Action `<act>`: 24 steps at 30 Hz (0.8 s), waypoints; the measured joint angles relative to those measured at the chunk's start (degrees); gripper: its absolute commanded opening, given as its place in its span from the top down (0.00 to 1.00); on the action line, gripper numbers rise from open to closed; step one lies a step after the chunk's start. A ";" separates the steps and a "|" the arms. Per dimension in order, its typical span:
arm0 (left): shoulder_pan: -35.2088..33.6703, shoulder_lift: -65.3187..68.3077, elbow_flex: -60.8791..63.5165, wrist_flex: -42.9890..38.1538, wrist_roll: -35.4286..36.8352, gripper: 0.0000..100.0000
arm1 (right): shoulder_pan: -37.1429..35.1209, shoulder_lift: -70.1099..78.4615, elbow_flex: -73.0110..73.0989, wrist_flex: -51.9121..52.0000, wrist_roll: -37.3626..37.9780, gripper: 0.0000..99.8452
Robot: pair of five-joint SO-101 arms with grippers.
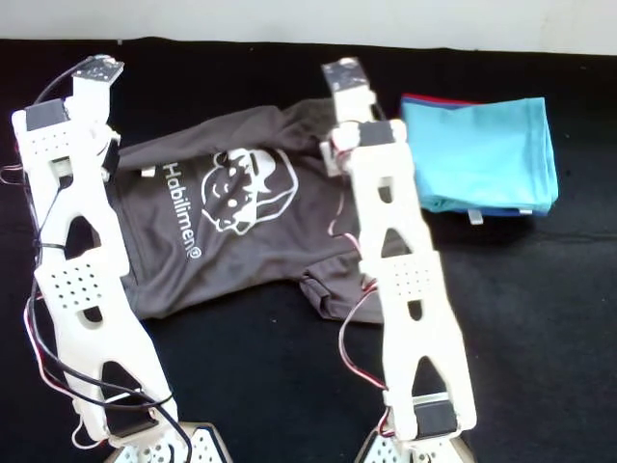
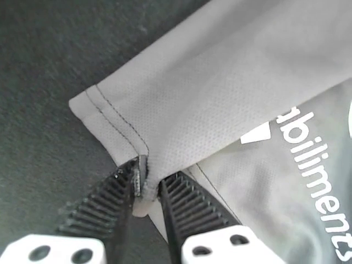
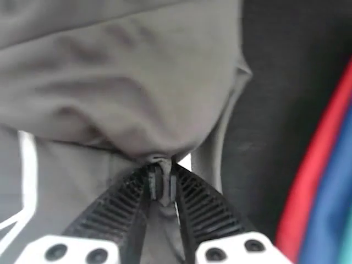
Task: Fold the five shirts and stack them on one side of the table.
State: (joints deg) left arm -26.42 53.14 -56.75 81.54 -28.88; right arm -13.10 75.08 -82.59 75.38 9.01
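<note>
Across the middle of the black bench [image 1: 540,338] lies one grey shirt [image 1: 231,231], front up and a little rumpled, with a white cartoon print and one line of white lettering on the chest. Up close the fabric is a fine, pin-dotted knit, and the hem carries two rows of dark stitching.

Left claw [image 2: 147,184] is clamped on it: ribbed black fingers [image 2: 104,203] pinch a folded, stitched edge beside the lettering. Right claw [image 3: 162,184] has the opposite side, jaws drawn narrow on a bunched pucker of grey cloth that swells into soft folds past the pinch. That's two claws, both gripping the one shirt.

Further out, at the far right of the bench, sits one stack of folded shirts [image 1: 482,154]. It's a tidy rectangle with turquoise on top, a darker blue layer peeking out beneath and a red edge along the far side. That's three colours I can count, and whether more are inside I can't tell. It lies near the grey shirt, but the right arm [image 1: 410,280] hides whether they touch.

Both that one and the left arm [image 1: 82,280] are white plastic, slotted and perforated, trailing thin wires [image 1: 39,357].
</note>
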 measured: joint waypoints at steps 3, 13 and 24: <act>-0.09 0.00 0.00 0.97 0.00 0.99 | 1.49 -0.18 0.00 -0.70 0.00 0.99; 0.00 0.00 -12.04 12.04 0.00 0.99 | 3.52 -7.74 0.00 -1.58 0.00 0.99; 0.35 -8.00 -13.71 19.87 0.00 0.99 | 3.69 -21.27 0.00 15.12 0.00 0.99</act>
State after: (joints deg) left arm -26.07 45.14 -70.46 101.41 -28.88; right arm -9.41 53.80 -82.59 90.51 9.01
